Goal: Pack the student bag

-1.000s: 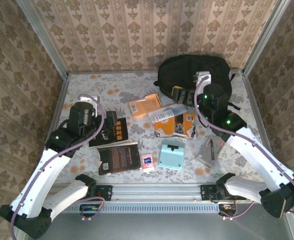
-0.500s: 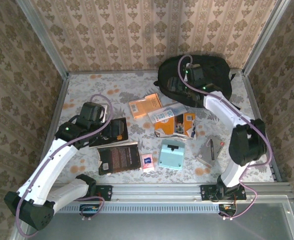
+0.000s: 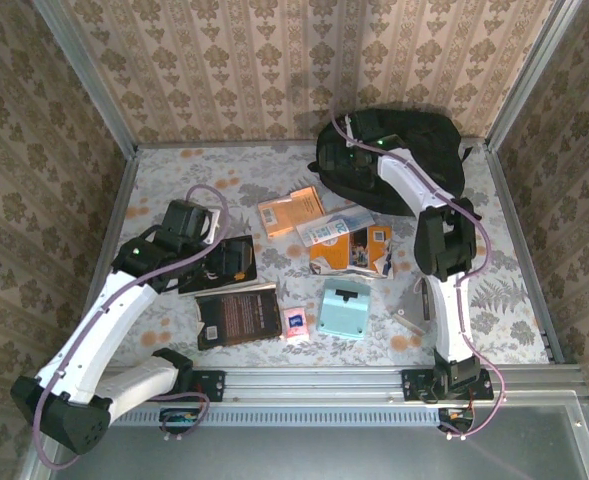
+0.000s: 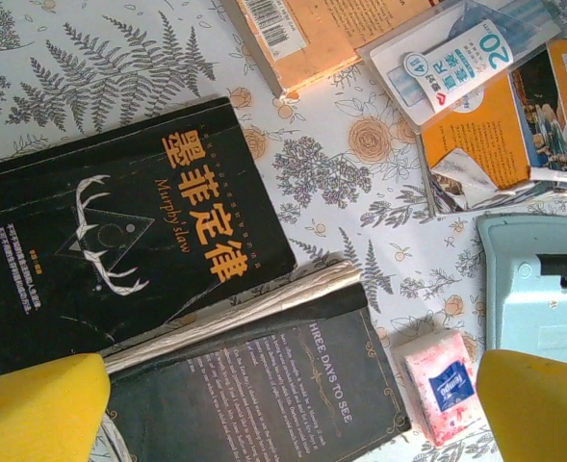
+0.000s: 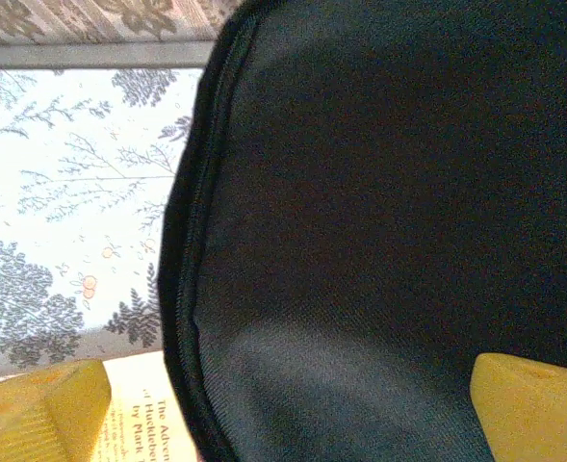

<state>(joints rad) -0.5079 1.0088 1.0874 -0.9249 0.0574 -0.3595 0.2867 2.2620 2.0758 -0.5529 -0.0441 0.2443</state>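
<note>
Floral-cloth table [image 3: 224,170] with black orange-titled book [image 4: 119,231] lying unpacked; large black soft fabric backpack [image 3: 439,140] judged barely filled; left pincer [image 4: 283,414], right pincer [image 5: 288,409] wide, empty; most packing remains.

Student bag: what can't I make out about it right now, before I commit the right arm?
- Zip and opening of the student bag: in the top view the right arm lies across it; open or closed, cannot tell.
- Right wrist view: too close, black fabric and one seam; right gripper fingertips are cut by the bottom edge, so contact is unclear.
- Book at the bag's edge: title cut off.
</note>
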